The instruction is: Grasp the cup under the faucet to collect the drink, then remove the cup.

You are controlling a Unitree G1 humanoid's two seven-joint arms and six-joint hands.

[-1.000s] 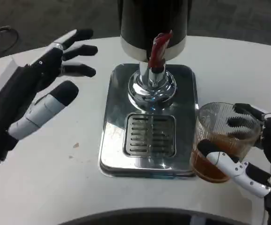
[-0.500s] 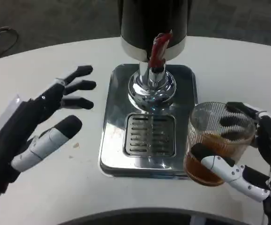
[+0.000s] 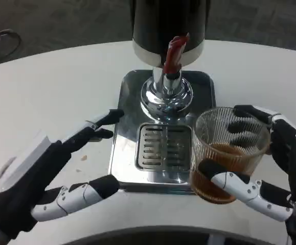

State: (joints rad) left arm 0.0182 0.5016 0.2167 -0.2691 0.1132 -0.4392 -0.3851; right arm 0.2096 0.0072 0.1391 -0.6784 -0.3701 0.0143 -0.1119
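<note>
Holding a ribbed clear cup part-filled with brown drink, right hand sits at the drip tray's right edge; left hand spread wide, empty.

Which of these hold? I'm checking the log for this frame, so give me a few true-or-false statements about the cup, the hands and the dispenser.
1. The right hand holds the cup. True.
2. The cup is empty. False: brown drink fills its lower part.
3. The cup stands directly under the faucet. False: it is right of the faucet, at the right edge of the tray.
4. The left hand holds nothing, fingers apart. True.
5. The red lever lies on the table. False: it sits on the dispenser above the faucet.
</note>
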